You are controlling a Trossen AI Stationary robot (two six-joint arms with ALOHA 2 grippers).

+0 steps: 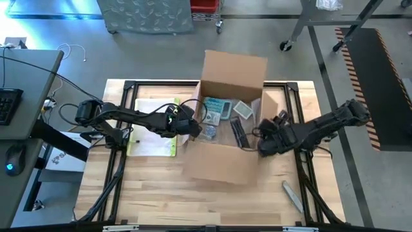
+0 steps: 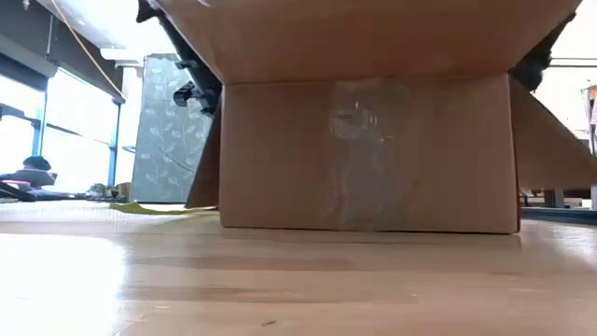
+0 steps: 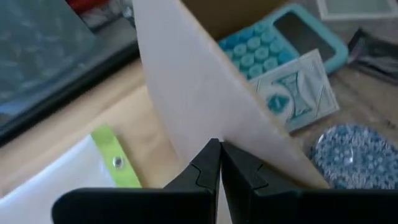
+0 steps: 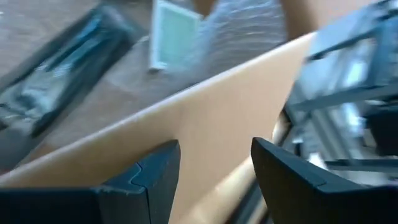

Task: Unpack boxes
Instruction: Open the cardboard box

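Observation:
The brown cardboard box (image 1: 222,161) stands open in the middle of the table, its flaps spread; the low view shows its taped near wall (image 2: 368,154). Inside lie a teal calculator (image 3: 283,43), a blue-patterned packet (image 3: 295,93), a round blue disc (image 3: 354,152), a small green card (image 4: 174,34) and a dark wrapped item (image 1: 239,133). My left gripper (image 3: 219,152) is shut at the box's left flap (image 1: 190,136). My right gripper (image 4: 214,146) is open over the box's right wall (image 4: 205,118); I cannot tell whether it touches the cardboard. My left gripper has its shut fingertips against the left flap's pale face (image 3: 199,118), near the flap's lower part. It comes slanting down from the table's left side. The flap stands raised in front of the fingers. Whether any cardboard is between the tips cannot be told.
A clear sleeve with a yellow-green edge (image 1: 154,125) lies flat to the left of the box. A small pale object (image 1: 291,195) lies near the table's front right. A desk with a keyboard (image 1: 8,103) stands beyond the table's left edge.

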